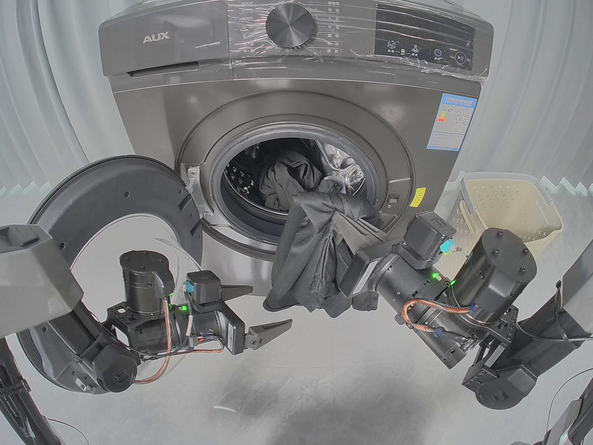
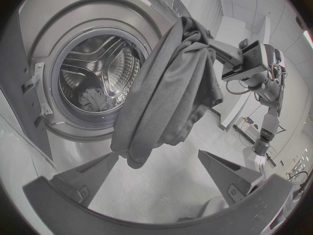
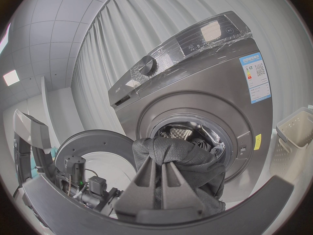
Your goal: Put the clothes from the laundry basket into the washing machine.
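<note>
Right gripper (image 3: pixel 158 163) is clamped on a dark garment (image 1: pixel 309 254) at the washer (image 1: pixel 185 106) mouth, left gripper (image 1: pixel 270 307) spread apart. Next I'd guess: shove it deeper, let go.

The scene is lit brightly and evenly from overhead; a ceiling light panel (image 3: pixel 10 77) is seen glowing in the right wrist view. Glare is caught on the plastic film (image 1: pixel 346 26) over the washing machine (image 1: pixel 160 106) at the head view's top. Both wrist views are bent at their rims and ringed in black.
</note>
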You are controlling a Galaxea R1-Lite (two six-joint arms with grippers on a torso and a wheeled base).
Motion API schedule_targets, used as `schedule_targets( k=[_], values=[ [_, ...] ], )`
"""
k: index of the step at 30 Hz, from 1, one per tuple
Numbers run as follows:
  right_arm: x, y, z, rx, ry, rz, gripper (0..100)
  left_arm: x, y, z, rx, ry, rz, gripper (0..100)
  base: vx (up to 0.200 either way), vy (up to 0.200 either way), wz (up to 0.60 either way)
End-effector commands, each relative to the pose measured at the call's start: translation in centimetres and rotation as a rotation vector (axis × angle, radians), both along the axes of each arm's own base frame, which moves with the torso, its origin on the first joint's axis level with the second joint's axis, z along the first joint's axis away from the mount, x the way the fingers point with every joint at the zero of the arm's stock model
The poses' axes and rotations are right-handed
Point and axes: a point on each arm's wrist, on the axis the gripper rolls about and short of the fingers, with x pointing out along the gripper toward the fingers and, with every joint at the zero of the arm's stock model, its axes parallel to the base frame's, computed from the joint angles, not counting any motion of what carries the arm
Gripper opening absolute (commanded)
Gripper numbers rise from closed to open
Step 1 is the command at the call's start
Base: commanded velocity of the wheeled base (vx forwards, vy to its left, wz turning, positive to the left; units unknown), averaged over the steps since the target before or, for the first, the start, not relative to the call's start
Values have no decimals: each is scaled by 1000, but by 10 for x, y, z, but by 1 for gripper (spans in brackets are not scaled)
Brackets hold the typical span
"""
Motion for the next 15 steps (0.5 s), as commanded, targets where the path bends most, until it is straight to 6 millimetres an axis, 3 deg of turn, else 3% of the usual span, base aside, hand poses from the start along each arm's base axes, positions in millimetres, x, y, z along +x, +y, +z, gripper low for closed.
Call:
schedule_targets(
  k=[1,15],
  values=[
    [-2,1,0,8,4,9,0,15,-5,-28,17,35,8,100,0,0,0],
    [-2,2,-1,5,7,9,0,45,-18,-47,-27,-17,42,100,0,0,0]
  ],
)
